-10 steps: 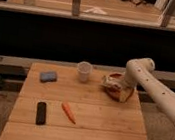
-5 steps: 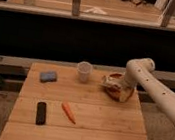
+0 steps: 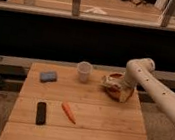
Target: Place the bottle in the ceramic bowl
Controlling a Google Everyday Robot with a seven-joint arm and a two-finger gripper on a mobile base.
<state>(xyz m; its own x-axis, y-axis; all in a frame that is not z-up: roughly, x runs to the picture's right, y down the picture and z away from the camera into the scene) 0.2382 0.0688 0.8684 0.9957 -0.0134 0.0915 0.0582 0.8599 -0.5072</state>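
Hand [image 3: 116, 89] lowered over the ceramic bowl [image 3: 122, 95] at table [image 3: 101, 125] right rear; its grip state cannot be told

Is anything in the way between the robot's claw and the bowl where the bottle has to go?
Nothing visible is. The gripper is already right at the ceramic bowl on the table's right side. The white cup, the nearest other thing, stands off to the left.

Dim, warm indoor light; whole frame soft. Dark band across the middle. Gripper [image 3: 119, 90] at right of centre over the pale wooden table [image 3: 97, 122], faint shadows.
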